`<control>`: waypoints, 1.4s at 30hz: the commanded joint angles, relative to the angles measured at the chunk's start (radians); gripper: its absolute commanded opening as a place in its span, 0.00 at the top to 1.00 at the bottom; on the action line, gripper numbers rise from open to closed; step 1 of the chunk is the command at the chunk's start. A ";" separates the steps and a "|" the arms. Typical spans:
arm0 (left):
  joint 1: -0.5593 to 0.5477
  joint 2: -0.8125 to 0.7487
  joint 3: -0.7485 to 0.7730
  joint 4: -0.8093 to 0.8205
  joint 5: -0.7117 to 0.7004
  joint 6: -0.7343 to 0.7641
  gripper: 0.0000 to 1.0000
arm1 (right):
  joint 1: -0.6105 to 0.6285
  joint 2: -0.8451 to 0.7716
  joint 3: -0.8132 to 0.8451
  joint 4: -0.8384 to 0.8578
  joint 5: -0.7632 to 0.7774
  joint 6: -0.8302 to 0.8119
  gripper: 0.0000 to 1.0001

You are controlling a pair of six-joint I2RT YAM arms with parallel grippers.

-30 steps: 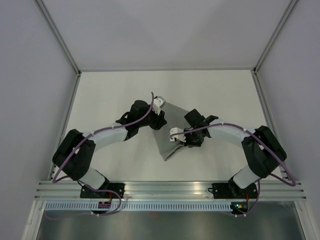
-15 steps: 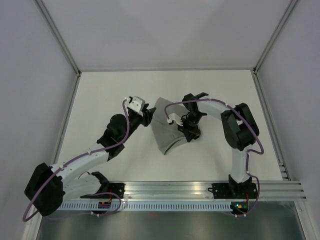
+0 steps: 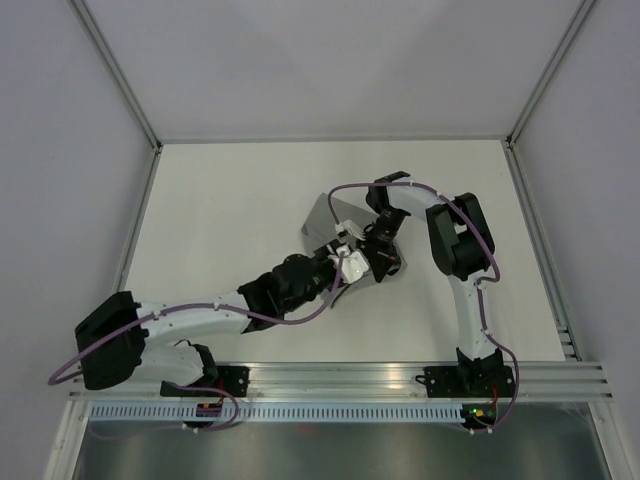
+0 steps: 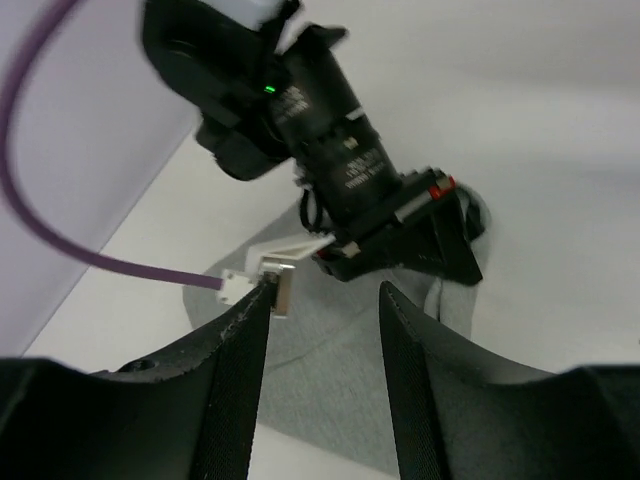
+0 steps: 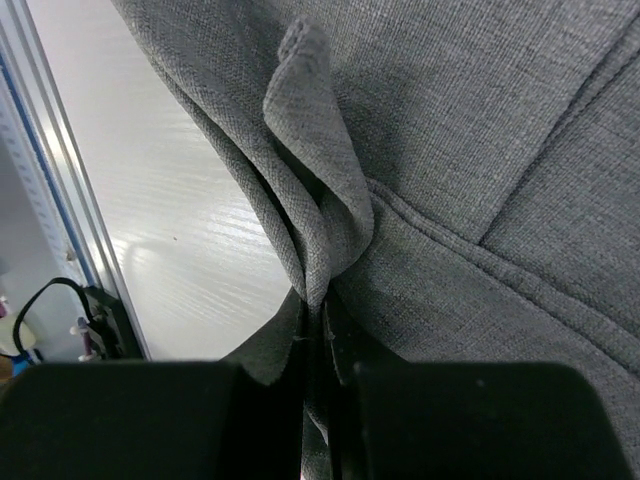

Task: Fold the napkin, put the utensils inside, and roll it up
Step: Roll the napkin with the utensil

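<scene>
Roughly, the napkin [image 3: 320, 214] lies near-to-far, pinched in the right end effector [image 5: 322, 322].

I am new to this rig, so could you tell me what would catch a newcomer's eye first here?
At the middle of the white table, the right pincer is shut on a bunched fold of the plain mid-grey fabric napkin. The left pincer stands open close beside it, over the cloth, holding nothing.

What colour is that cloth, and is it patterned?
The napkin is plain mid-grey, unpatterned, with a fine weave; clearest in the right wrist view.
</scene>
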 commanded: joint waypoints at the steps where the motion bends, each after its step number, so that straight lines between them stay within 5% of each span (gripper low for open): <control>1: -0.083 0.133 0.045 -0.022 -0.058 0.127 0.46 | -0.001 0.092 0.023 -0.049 -0.018 -0.030 0.99; 11: -0.122 0.404 0.103 0.032 -0.036 0.179 0.42 | -0.008 0.150 0.057 -0.060 -0.015 -0.002 1.00; 34: -0.005 0.528 0.145 -0.020 0.132 0.084 0.41 | -0.018 0.167 0.054 -0.035 -0.026 0.031 1.00; 42: 0.029 0.561 0.169 -0.071 0.211 0.038 0.55 | -0.022 0.167 0.053 -0.025 -0.035 0.041 1.00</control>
